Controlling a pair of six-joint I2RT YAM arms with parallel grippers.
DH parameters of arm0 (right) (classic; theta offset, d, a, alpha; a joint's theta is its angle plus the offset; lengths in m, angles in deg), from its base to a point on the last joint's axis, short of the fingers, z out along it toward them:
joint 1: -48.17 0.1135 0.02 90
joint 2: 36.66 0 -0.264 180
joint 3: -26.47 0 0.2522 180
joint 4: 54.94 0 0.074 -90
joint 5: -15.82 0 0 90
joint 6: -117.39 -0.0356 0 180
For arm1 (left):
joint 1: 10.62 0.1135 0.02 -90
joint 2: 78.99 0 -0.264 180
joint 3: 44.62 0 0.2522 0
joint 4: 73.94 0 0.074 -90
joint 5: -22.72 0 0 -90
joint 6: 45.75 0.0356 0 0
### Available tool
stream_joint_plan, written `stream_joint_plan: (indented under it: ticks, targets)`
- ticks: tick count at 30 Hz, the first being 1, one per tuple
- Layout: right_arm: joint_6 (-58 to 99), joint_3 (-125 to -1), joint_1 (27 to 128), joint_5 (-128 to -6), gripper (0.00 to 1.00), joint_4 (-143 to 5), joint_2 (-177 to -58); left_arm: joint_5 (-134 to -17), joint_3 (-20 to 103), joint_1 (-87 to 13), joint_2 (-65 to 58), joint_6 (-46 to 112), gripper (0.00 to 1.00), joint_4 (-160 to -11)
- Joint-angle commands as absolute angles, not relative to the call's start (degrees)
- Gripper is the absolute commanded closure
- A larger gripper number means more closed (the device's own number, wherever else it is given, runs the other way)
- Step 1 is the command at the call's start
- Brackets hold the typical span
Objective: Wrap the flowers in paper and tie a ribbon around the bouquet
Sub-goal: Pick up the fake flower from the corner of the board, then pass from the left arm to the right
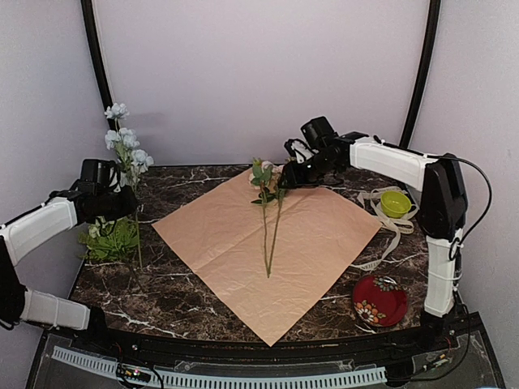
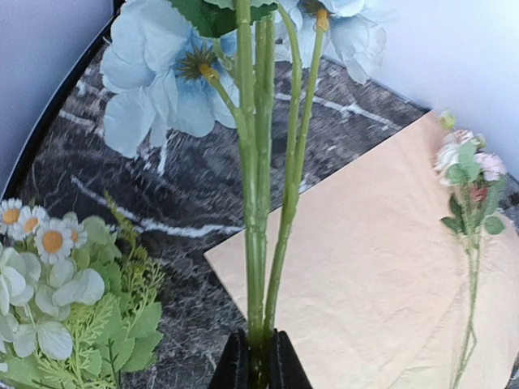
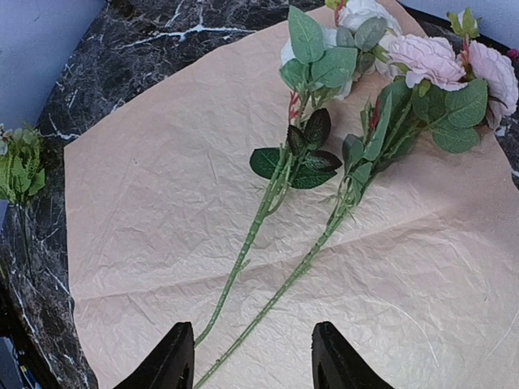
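Paper point(image 1: 268, 243) lay flat on the marble table point(image 1: 162, 300), one corner toward the arm bases. Two pink-and-white flowers point(image 3: 324, 162) rested on it, their stems running out just ahead of the right claw point(image 3: 253, 361), whose fingers stood apart above the sheet, gripping nothing. The left claw point(image 2: 255, 365), off the paper's left edge, was clamped on pale-blue flowers point(image 2: 258, 203) standing upright from its tips, a daisy bunch point(image 2: 73, 308) just beside it. Ribbon point(image 1: 390, 222) lay loose well right of the right claw, by a lime-green bowl point(image 1: 395, 203).
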State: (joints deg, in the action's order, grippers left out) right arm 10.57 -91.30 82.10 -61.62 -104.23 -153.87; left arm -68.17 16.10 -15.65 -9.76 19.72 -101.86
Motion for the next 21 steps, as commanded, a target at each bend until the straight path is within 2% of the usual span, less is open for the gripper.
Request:
stream_joint_plan:
  ticks: [1, 5, 8, 11, 15, 18, 21]
  targets:
    - [12.73, -89.56, 83.95, -56.01, 0.5, -98.39, -148.86, -77.36, 14.11, -17.5, -17.85, 24.89, 1.0, -92.4]
    - [13.91, -84.66, 88.01, -41.07, 0.5, -84.73, -143.84, -81.4, 13.83, -26.27, -24.32, 27.66, 1.0, -84.4]
    - [9.22, -79.95, 92.99, -29.98, 0.47, -66.9, -140.59, -87.75, 12.65, -31.22, -25.96, 25.02, 1.0, -74.83]
    - [-0.99, -76.01, 95.88, -25.04, 0.44, -46.97, -139.98, -91.56, 12.3, -35.92, -25.01, 22.46, 1.0, -67.18]
    - [-12.89, -74.47, 96.93, -27.83, 0.37, -30.57, -141.86, -92.79, 13.41, -42.24, -22.18, 23.4, 1.0, -63.73]
    - [-15.01, -75.44, 97.49, -30.44, 0.34, -28.62, -143.86, -93.0, 14.57, -46.39, -19.24, 25.23, 1.0, -63.71]
    - [-15.96, -77.58, 98.14, -29.99, 0.36, -28.98, -145.96, -92.67, 15.36, -48.82, -17.1, 25.26, 1.0, -63.04]
